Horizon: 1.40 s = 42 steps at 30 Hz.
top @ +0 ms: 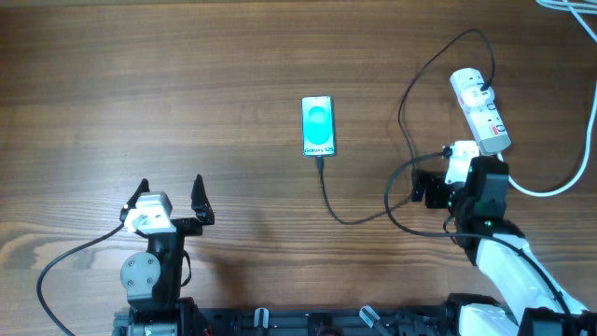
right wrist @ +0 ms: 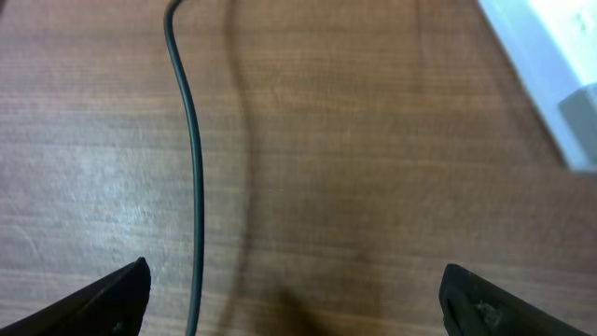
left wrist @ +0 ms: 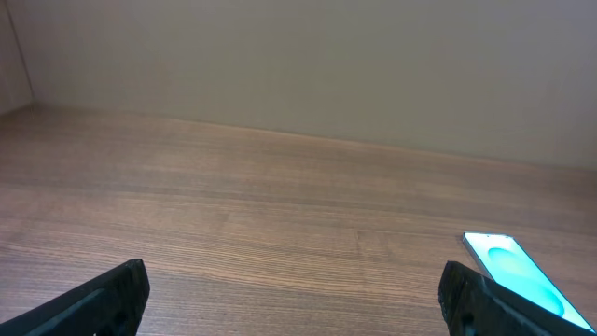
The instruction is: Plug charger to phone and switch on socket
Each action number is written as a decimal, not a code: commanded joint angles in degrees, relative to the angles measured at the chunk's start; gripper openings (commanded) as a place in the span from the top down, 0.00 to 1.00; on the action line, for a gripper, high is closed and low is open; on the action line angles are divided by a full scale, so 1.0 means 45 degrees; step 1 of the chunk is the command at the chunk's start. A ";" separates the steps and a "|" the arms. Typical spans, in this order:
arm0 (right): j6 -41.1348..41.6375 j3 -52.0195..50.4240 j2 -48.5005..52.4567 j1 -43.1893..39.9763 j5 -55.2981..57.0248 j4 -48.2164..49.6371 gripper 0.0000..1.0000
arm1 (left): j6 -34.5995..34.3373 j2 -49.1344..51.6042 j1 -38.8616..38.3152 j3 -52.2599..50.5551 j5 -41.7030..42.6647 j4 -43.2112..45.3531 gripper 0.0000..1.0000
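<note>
The phone (top: 318, 125) lies flat at the table's centre with its teal screen up; it also shows at the right edge of the left wrist view (left wrist: 511, 269). The black charger cable (top: 347, 219) runs from the phone's bottom edge, where its tip touches, and loops to a white plug (top: 478, 92) sitting in the socket (top: 486, 117) at the right. My right gripper (top: 459, 173) is open and empty just below the socket, above the table, with the cable (right wrist: 192, 159) by its left finger and the socket's end (right wrist: 552, 58) at the upper right. My left gripper (top: 171, 193) is open and empty at the lower left.
The socket's thick white cord (top: 561, 189) curves off the right side of the table. More white cord (top: 569, 11) lies at the top right corner. Bare wooden table (top: 187, 84) surrounds the phone. A plain wall (left wrist: 298, 65) stands behind the table.
</note>
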 commanded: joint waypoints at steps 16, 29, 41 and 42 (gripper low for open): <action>0.0112 -0.3866 -0.6863 0.0039 -0.0811 -0.0423 0.00 | 0.0248 -0.0136 0.0083 -0.0053 -0.0034 -0.0087 0.00; 0.0083 -0.3861 -1.3838 0.0044 -0.0729 -0.1161 0.00 | 0.0248 -0.0136 0.0083 -0.0053 -0.0034 -0.0087 0.00; 0.0194 -0.3861 -1.5625 0.0476 -0.0641 -0.1175 0.00 | 0.0248 -0.0136 0.0083 -0.0053 -0.0034 -0.0087 0.00; 0.0189 -0.3861 -1.5625 0.0471 -0.0641 -0.1166 0.00 | 0.0248 -0.0136 0.0083 -0.0053 -0.0034 -0.0087 0.00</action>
